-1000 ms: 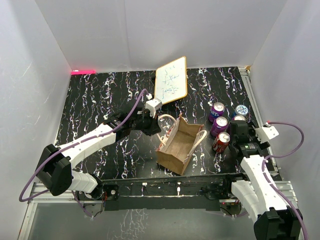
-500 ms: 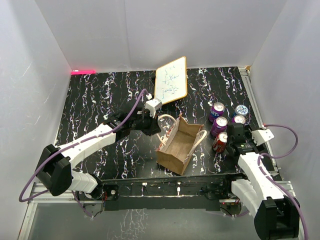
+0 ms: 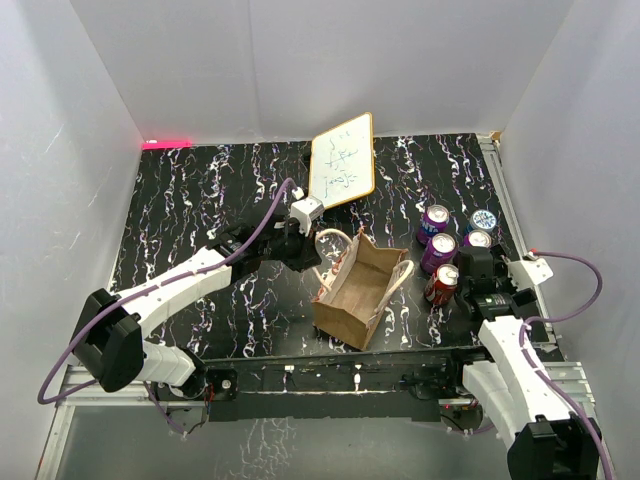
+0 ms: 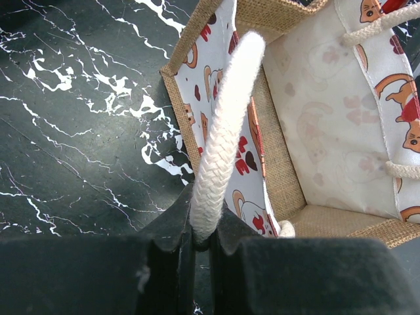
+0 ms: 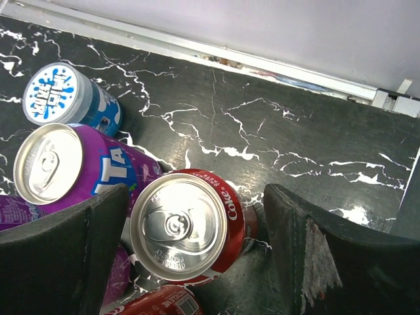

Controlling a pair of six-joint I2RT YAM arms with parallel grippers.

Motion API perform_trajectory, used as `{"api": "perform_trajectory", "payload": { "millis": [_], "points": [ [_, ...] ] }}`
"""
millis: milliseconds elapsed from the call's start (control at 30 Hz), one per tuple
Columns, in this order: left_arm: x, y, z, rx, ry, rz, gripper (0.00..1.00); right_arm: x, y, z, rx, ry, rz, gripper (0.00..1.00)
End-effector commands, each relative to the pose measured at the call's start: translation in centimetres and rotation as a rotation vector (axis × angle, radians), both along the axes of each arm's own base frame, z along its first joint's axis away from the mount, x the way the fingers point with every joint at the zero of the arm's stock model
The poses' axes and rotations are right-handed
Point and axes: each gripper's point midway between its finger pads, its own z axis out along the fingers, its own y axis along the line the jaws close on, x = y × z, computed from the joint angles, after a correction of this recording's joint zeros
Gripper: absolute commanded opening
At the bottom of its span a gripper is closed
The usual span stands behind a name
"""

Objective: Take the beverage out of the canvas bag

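Note:
The tan canvas bag (image 3: 358,295) stands open at the table's middle front. In the left wrist view its cat-print lining and burlap floor (image 4: 331,220) show with no can inside. My left gripper (image 3: 306,248) (image 4: 203,231) is shut on the bag's whitish rope handle (image 4: 226,131), at the bag's back left. A red Coke can (image 5: 187,226) (image 3: 442,283) stands upright to the right of the bag. My right gripper (image 5: 195,200) (image 3: 470,276) is open, its fingers on either side of that can.
Purple cans (image 3: 438,250) (image 5: 59,164), a blue can (image 3: 483,220) (image 5: 62,98) and another red can (image 5: 157,303) crowd around the Coke can. A wood-framed whiteboard (image 3: 342,158) leans at the back. A metal rail (image 5: 262,62) runs along the right table edge.
My right arm has shifted a little beside the cans and its wrist has turned. The left arm, the bag and the cans have not moved.

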Motion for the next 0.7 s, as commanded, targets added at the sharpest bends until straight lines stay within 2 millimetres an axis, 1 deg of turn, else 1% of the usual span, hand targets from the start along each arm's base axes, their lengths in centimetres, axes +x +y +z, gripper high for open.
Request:
{"api": "perform_trajectory", "payload": {
  "millis": [0,133,200,233,267,300,367,400,433,467,500,567,600,633,667],
  "points": [
    [0.3,0.1,1.6,-0.006,-0.045,0.005,0.03,0.9,-0.7,3.3,-0.043,-0.108,-0.020,0.87],
    [0.4,0.2,1.8,-0.007,-0.052,0.008,0.04,0.9,-0.5,4.5,-0.046,-0.127,0.000,0.88],
    [0.4,0.2,1.8,-0.007,-0.052,0.009,0.05,1.1,-0.3,5.8,-0.047,-0.144,0.023,0.92],
    [0.4,0.2,1.8,-0.008,-0.053,0.009,0.06,1.4,-0.2,6.9,-0.061,-0.142,0.053,0.95],
    [0.4,0.2,1.9,-0.010,-0.055,0.010,0.09,1.6,0.0,7.8,-0.070,-0.142,0.084,0.98],
    [0.4,0.2,1.9,-0.011,-0.056,0.013,0.12,1.8,0.3,8.8,-0.077,-0.147,0.115,0.98],
    [0.5,0.1,2.1,-0.016,-0.058,0.015,0.22,2.9,1.3,10.9,-0.103,-0.156,0.232,0.98],
    [0.6,0.2,2.1,-0.016,-0.060,0.023,0.26,3.8,2.4,12.0,-0.130,-0.164,0.337,0.98],
    [0.8,0.3,2.4,-0.019,-0.066,0.038,0.30,4.8,3.9,13.5,-0.168,-0.177,0.471,0.98],
    [0.9,0.3,2.7,-0.027,-0.073,0.052,0.37,5.9,6.4,15.0,-0.196,-0.209,0.650,0.98],
    [1.0,0.4,3.0,-0.037,-0.081,0.064,0.44,6.5,8.9,16.3,-0.220,-0.244,0.817,0.98],
    [1.3,0.3,3.8,-0.057,-0.090,0.083,0.56,6.8,13.1,18.5,-0.230,-0.312,1.067,0.98],
    [1.4,0.3,4.4,-0.067,-0.095,0.090,0.62,6.8,14.7,19.3,-0.229,-0.327,1.163,0.98],
    [1.5,0.2,5.0,-0.073,-0.100,0.097,0.66,6.6,16.2,19.8,-0.212,-0.333,1.253,0.98],
    [1.7,0.2,5.6,-0.078,-0.107,0.105,0.70,6.3,17.5,19.8,-0.172,-0.316,1.333,0.98]
  ]
}}
